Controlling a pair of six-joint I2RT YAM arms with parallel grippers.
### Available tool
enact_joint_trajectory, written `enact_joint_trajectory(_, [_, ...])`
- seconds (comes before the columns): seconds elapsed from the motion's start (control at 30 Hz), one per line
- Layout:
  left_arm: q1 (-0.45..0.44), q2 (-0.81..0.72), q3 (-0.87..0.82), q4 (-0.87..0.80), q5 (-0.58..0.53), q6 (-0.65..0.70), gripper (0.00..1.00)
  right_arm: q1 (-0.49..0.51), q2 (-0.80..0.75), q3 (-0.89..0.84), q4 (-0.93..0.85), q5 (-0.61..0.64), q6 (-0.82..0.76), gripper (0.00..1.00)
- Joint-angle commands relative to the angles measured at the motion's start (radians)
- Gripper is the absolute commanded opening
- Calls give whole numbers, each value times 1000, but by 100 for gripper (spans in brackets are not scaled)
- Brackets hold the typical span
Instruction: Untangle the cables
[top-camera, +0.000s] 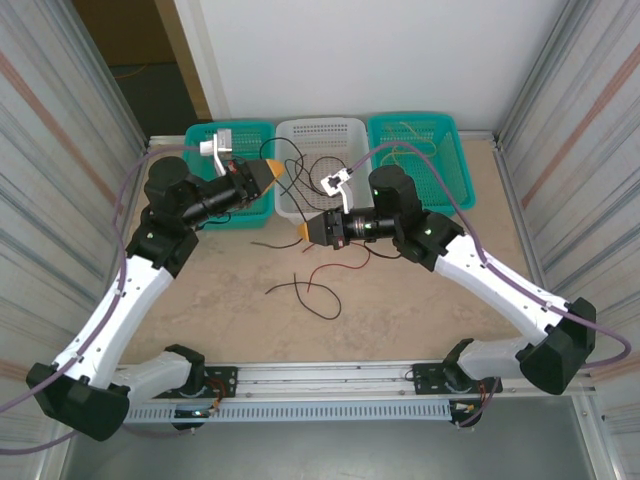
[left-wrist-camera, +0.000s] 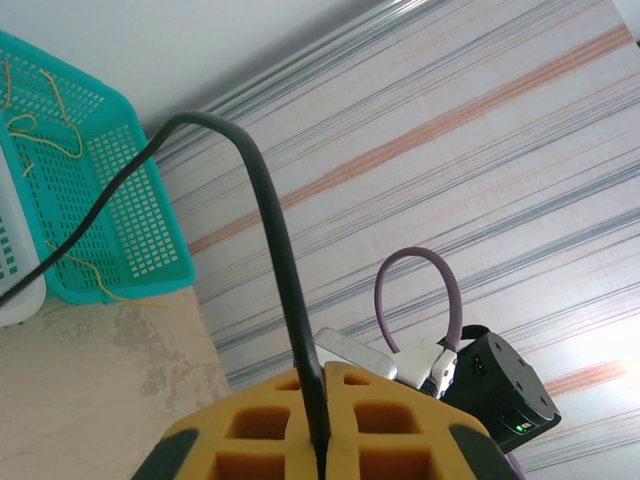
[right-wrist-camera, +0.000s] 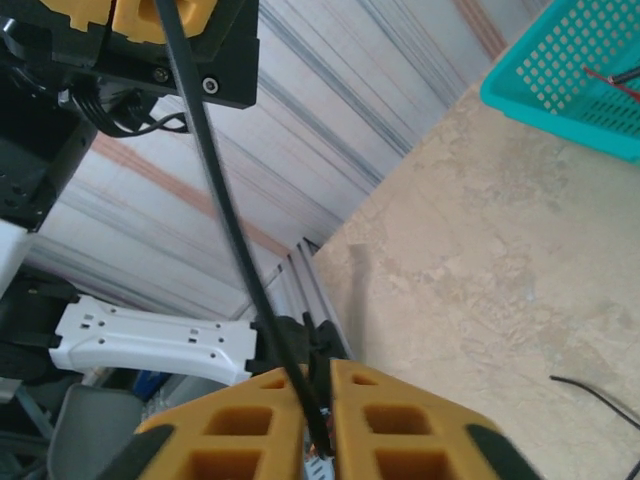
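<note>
The left gripper, in the upper middle of the top view in front of the white basket, is closed on a black cable, and the right gripper, just below it near the centre, is closed on the same black cable. This cable runs between the two grippers and makes some loops over the white basket. Another black cable and a red cable lie loose on the table below the centre, and a yellow cable lies in the green basket at the upper right.
</note>
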Motion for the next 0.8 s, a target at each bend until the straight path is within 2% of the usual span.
enact_joint_trajectory(0.0, [24,-14,-3,33,15,-6,0,9,8,0,21,-33,-12,3])
enact_joint_trajectory(0.03, [29,-13,2,25,12,4,0,11,10,1,13,-32,-15,0])
enact_joint_trajectory(0.33, [19,88,110,-51,36,97,0,95,116,84,-162,61,-98,0])
enact_joint_trajectory(0.5, [-27,110,113,-112,-2,166,0,107,165,124,-180,83,-102,0])
enact_joint_trajectory(0.63, [-29,116,98,-132,-31,185,0,92,178,145,-205,84,-109,0])
enact_joint_trajectory(0.67, [-24,118,104,-154,-43,199,3,72,169,135,-191,78,-98,0])
enact_joint_trajectory(0.77, [-18,124,122,-217,-79,258,27,2,142,130,-153,42,-64,0])
